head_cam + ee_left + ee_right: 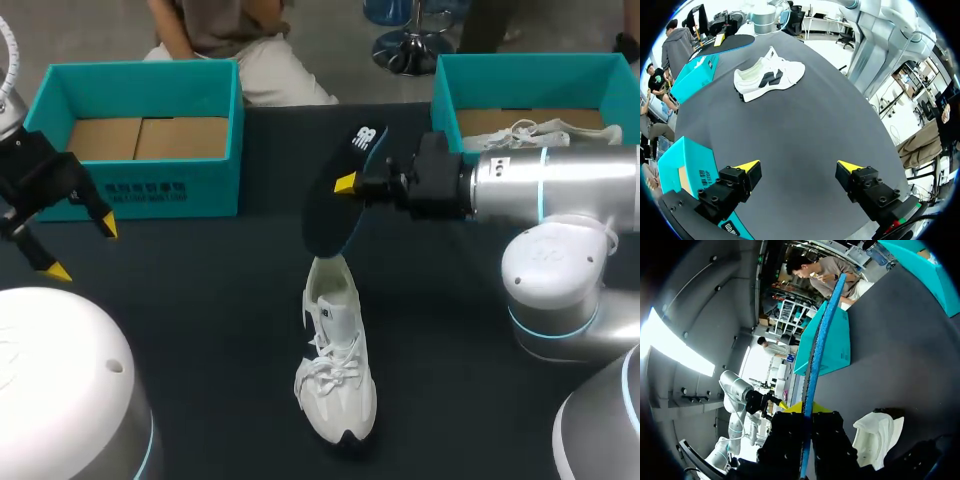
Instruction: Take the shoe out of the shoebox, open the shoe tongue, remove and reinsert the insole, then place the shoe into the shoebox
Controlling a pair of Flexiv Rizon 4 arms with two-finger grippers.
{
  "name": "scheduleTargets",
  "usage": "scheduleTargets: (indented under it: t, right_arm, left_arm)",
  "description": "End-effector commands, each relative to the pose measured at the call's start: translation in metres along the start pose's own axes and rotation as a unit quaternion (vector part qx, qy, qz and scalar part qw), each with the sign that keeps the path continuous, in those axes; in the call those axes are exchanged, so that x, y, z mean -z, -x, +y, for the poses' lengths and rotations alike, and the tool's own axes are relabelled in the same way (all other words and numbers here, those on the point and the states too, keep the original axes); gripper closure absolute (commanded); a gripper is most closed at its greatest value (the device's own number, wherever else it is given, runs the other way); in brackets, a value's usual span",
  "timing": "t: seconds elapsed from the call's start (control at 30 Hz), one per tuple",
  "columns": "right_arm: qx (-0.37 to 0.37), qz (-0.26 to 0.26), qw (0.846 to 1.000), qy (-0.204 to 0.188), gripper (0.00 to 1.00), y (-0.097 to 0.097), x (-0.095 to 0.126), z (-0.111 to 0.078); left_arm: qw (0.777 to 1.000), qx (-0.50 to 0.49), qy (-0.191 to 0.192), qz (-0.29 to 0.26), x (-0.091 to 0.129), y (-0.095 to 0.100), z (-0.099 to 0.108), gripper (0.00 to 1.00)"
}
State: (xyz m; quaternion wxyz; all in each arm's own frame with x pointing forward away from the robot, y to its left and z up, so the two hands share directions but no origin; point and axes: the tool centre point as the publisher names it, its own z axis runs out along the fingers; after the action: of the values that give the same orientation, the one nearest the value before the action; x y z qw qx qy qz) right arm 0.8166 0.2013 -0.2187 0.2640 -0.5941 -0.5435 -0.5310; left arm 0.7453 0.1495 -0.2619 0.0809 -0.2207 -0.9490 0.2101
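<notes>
Notably, the white shoe (335,360) lay on the tabletop (200,330), its long axis running near to far and its toe toward the robot. The right fingers (345,183), on an arm held level, clamped the dark insole (332,215) edgewise, its lower end over the heel. The left fingers (108,228) stood wide apart and empty, near the left shoebox (140,185).
</notes>
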Motion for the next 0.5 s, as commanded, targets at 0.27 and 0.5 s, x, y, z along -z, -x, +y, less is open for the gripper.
scheduleTargets:
  t: [0.27,0.5]
  right_arm:
    - [-0.031,0.002,0.999,0.007,1.00,0.021,-0.008,-0.021]
    - [-0.031,0.002,0.999,0.007,1.00,0.021,-0.008,-0.021]
  left_arm:
    - [1.000,0.000,0.001,0.000,0.000,0.000,0.000,0.00]
    - [1.000,0.000,0.001,0.000,0.000,0.000,0.000,0.00]
